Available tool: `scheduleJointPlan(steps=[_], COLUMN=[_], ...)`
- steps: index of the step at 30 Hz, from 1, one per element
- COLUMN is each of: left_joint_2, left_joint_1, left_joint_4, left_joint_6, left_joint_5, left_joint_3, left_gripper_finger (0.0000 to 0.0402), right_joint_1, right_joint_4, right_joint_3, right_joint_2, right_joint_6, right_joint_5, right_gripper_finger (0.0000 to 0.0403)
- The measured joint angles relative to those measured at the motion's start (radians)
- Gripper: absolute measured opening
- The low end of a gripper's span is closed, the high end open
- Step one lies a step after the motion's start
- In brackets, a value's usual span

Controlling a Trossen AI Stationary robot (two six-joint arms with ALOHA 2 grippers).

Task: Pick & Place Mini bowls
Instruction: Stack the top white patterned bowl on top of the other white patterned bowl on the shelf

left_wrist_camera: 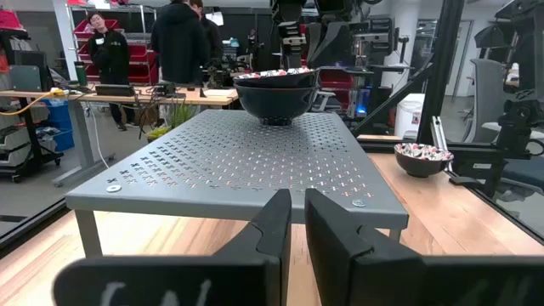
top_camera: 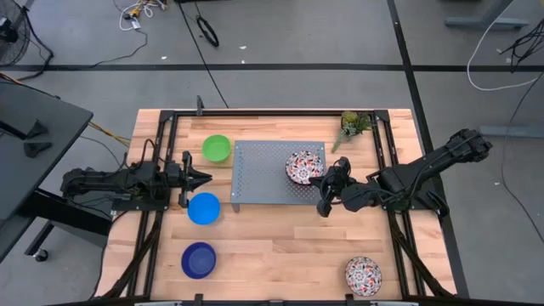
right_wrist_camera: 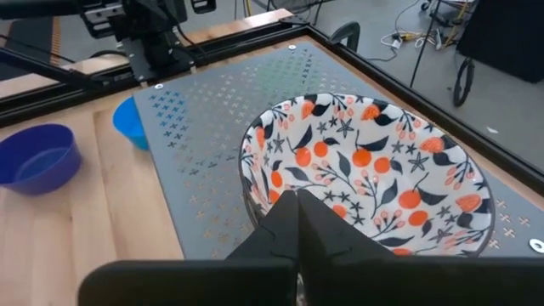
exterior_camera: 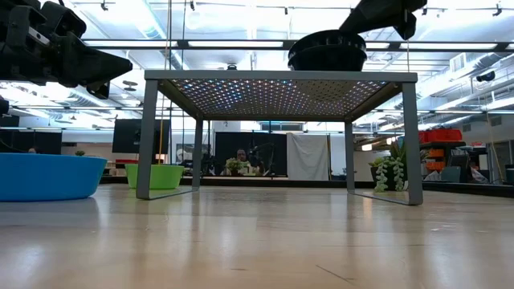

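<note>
A white floral bowl (top_camera: 302,167) sits in another bowl on the grey perforated stand (top_camera: 263,174), toward its right end. My right gripper (top_camera: 322,179) is shut at that bowl's right rim. A second floral bowl (top_camera: 363,274) sits on the table near the right front corner; a third one is under the gripped bowl on the stand. The green bowl (top_camera: 217,148), light blue bowl (top_camera: 204,208) and dark blue bowl (top_camera: 199,260) rest on the table left of the stand. My left gripper (top_camera: 206,178) hovers slightly open between the green and light blue bowls, pointing at the stand and touching nothing. My right gripper (right_wrist_camera: 297,212) is shut on the floral bowl's rim (right_wrist_camera: 253,208), on the side toward the table's right edge. It comes slanting down from the right. Its own fingers hide the place of contact. The bowl (exterior_camera: 327,50) sits in another bowl that stands on the stand top.
A small potted plant (top_camera: 353,126) stands behind the stand's right far corner. The stand's legs (exterior_camera: 147,136) leave open room beneath it. Black frame rails run along the table's left and right sides. Bare wood lies in front of the stand. People stand in the room beyond.
</note>
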State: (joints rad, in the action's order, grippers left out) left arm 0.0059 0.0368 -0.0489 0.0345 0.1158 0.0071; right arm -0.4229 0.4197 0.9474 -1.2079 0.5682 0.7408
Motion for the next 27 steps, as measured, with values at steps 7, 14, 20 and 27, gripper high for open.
scheduleJointPlan(steps=[7, 14, 20, 27], left_joint_2=[0.000, 0.000, 0.000, 0.000], left_joint_1=[0.000, 0.000, 0.000, 0.000], left_joint_4=[0.000, 0.000, 0.000, 0.000], left_joint_6=[0.000, 0.000, 0.000, 0.000], left_joint_5=[0.000, 0.000, 0.000, 0.000], left_joint_3=[0.000, 0.000, 0.000, 0.000], left_gripper_finger=[0.0044, 0.0044, 0.0044, 0.0044], right_joint_1=[0.000, 0.000, 0.000, 0.000], right_joint_4=[0.008, -0.003, -0.078, -0.077], right_joint_3=[0.000, 0.000, 0.000, 0.000], right_joint_2=[0.000, 0.000, 0.000, 0.000], right_joint_6=[0.000, -0.015, -0.108, -0.115], right_joint_5=[-0.016, -0.008, -0.021, -0.043], right_gripper_finger=[0.0000, 0.0000, 0.0000, 0.0000])
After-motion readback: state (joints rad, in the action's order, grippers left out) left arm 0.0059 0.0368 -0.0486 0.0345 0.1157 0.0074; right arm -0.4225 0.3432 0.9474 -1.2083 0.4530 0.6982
